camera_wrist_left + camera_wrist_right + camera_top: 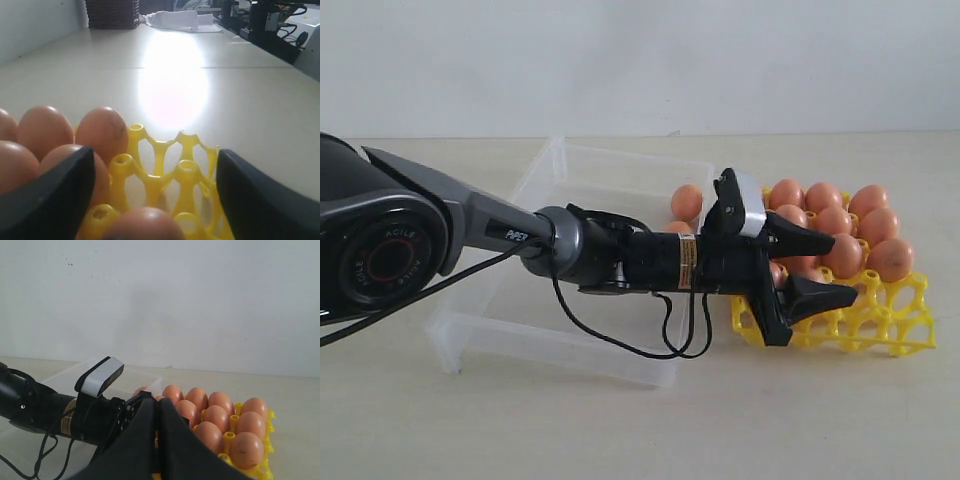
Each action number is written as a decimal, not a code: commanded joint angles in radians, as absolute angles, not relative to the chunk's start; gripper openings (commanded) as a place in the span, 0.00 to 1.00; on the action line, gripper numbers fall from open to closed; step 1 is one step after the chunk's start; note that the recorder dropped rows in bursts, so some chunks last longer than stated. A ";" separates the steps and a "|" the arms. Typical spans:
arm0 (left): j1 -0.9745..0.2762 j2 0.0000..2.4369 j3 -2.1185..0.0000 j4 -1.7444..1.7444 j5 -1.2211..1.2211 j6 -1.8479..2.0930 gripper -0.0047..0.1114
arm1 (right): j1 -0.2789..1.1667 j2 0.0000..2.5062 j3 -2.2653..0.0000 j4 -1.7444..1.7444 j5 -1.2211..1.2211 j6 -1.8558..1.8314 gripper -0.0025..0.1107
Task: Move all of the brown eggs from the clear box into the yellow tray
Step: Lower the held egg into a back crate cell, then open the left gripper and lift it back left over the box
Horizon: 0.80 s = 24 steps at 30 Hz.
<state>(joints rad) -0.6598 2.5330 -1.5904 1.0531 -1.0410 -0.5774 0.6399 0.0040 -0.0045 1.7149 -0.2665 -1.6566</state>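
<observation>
My left gripper (842,268) reaches across the clear box (550,340) and hangs low over the yellow tray (890,320). Its jaws are open. In the left wrist view the gripper (155,165) straddles one brown egg (145,225) resting in a cup, with a gap on each side. Several brown eggs (840,255) fill the tray's far rows, and two more (687,202) lie in the box by its right wall. The right gripper (159,407) is shut and empty, off to the side, looking at the tray's eggs (217,417).
A black cable (670,335) loops under the left arm over the box's right end. The tray's near-right cups (185,170) hold nothing. At the table's far end stand a wicker basket (112,12), a white cloth (175,20) and dark equipment (270,25).
</observation>
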 commanded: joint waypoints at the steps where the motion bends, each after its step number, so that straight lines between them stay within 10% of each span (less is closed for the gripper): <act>1: -0.656 2.560 -1.576 1.041 -0.990 -0.540 0.69 | 0.637 0.000 0.000 1.720 -0.266 -1.658 0.02; 12: -0.633 2.419 -1.576 0.939 -1.154 -0.364 0.75 | 0.637 0.000 0.000 1.720 -0.266 -1.658 0.02; 21: -0.614 2.038 -1.436 1.552 -0.157 -1.282 0.75 | 0.637 0.000 0.000 1.720 -0.266 -1.658 0.02; 24: -0.554 1.981 -1.388 1.744 -0.174 -1.870 0.72 | 0.637 0.000 0.000 1.720 -0.266 -1.658 0.02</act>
